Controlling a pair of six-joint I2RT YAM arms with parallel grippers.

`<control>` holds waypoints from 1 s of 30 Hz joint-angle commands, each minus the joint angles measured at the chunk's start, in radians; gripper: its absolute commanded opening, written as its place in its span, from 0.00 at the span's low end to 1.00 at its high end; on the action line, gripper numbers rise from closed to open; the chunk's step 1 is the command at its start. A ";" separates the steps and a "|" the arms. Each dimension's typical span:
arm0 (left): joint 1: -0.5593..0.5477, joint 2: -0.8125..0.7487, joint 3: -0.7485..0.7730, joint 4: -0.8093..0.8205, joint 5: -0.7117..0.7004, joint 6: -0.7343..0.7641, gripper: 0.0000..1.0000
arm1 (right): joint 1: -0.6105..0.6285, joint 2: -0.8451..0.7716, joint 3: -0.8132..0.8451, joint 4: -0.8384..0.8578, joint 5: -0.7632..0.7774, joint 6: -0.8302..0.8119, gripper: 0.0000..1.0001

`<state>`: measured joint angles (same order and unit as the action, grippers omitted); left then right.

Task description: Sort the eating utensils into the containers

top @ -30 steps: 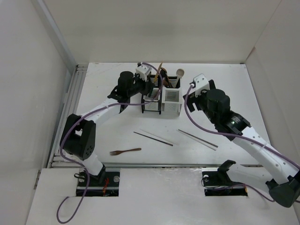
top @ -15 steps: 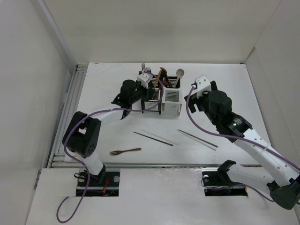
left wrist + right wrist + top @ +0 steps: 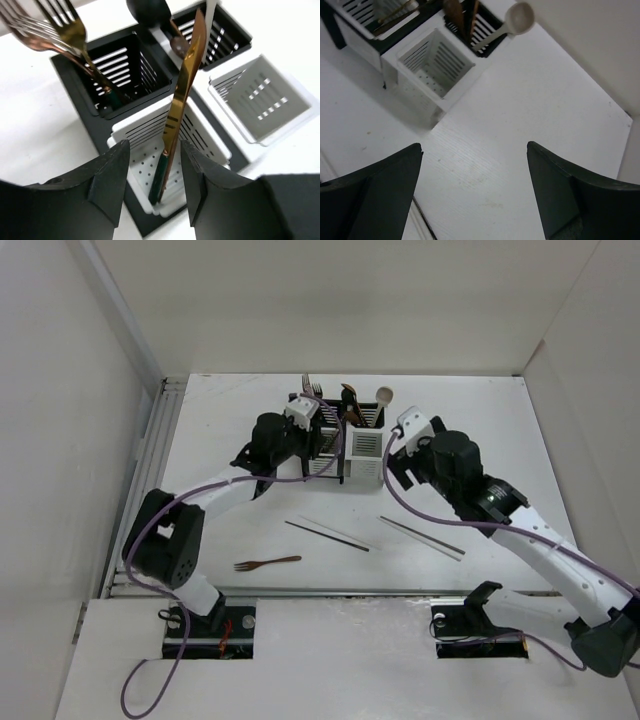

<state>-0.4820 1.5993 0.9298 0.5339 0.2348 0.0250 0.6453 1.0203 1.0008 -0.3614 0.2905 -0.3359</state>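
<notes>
The containers (image 3: 366, 445) stand at the middle back of the table, black compartments behind white ones. My left gripper (image 3: 322, 436) is open just above the near left white compartment (image 3: 131, 131). A gold knife with a dark green handle (image 3: 182, 90) stands in that compartment between the jaws of my left gripper (image 3: 154, 150), touching neither. Metal forks (image 3: 70, 30) stand in the black compartment behind. My right gripper (image 3: 397, 453) is wide open and empty over bare table (image 3: 474, 146), right of an empty white compartment (image 3: 445, 100). A pale wooden spoon (image 3: 519, 19) stands in a black compartment.
On the table in front of the containers lie a pair of thin chopsticks (image 3: 327, 534), a second pair (image 3: 421, 537) and a dark brown fork (image 3: 268, 562). White walls close in the back and sides. Purple cables hang along both arms.
The left gripper has drawn back a little from the containers, uncovering the forks behind it. The right gripper has moved left, closer to the containers.
</notes>
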 commanded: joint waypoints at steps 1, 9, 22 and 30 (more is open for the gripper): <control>0.022 -0.168 0.053 -0.096 -0.058 -0.074 0.42 | 0.046 0.052 0.044 -0.066 -0.190 -0.083 0.90; 0.198 -0.436 0.124 -0.400 -0.321 -0.288 0.55 | 0.261 0.366 0.171 -0.128 -0.385 -0.303 0.89; 0.421 -0.778 -0.028 -0.620 -0.532 -0.393 0.70 | 0.508 0.888 0.538 -0.278 -0.583 -0.419 0.86; 0.477 -0.852 -0.112 -0.644 -0.532 -0.424 0.70 | 0.564 0.989 0.561 -0.202 -0.625 -0.436 0.86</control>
<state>-0.0147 0.7788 0.8379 -0.1135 -0.2787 -0.3710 1.1793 1.9812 1.5005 -0.5919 -0.2737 -0.7559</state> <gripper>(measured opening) 0.698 0.861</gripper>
